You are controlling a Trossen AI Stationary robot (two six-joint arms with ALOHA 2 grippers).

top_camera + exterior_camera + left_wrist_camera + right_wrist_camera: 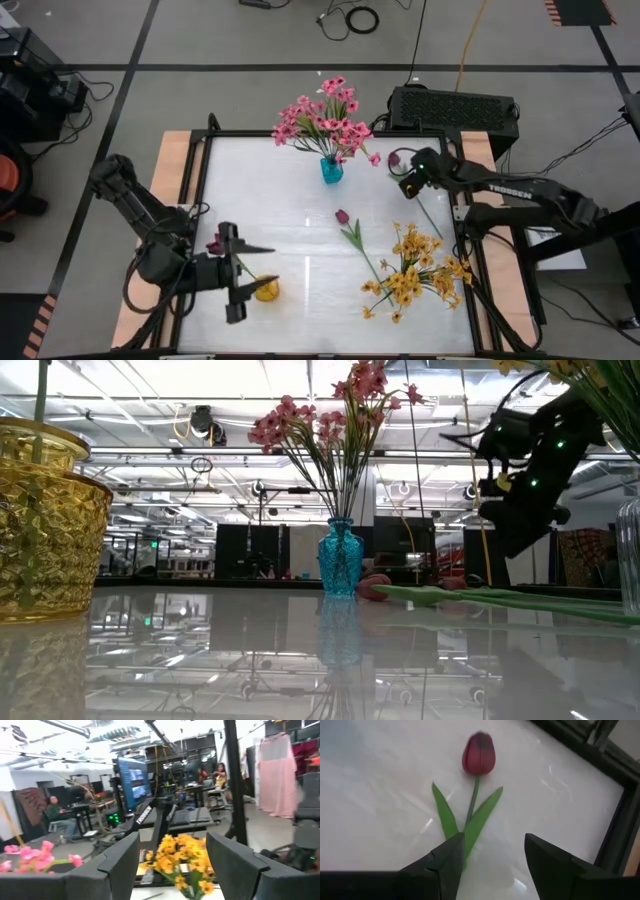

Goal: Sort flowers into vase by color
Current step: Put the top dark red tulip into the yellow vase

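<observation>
My right gripper point(405, 185) point(492, 855) is open and hovers over a dark maroon tulip point(395, 158) point(479, 752) that lies flat near the table's far right. Its left finger is at the base of the leaves, and the stem is not between the fingers. A second tulip point(343, 217) lies at mid-table. My left gripper point(270, 265) point(172, 855) is open at the near left, beside a yellow vase point(266, 290) point(40, 530) that holds a tulip point(215, 243). Pink sprays point(325, 120) stand in a blue vase point(331, 170) point(341, 555). Yellow sprays point(415, 270) point(175, 855) stand near the right edge.
The table has a raised black frame point(205, 150) all round. A clear vase point(630, 550) shows at the low view's right edge under the yellow blossoms. A black box point(455, 108) sits beyond the far edge. Bare tabletop lies between the blue vase and the yellow vase.
</observation>
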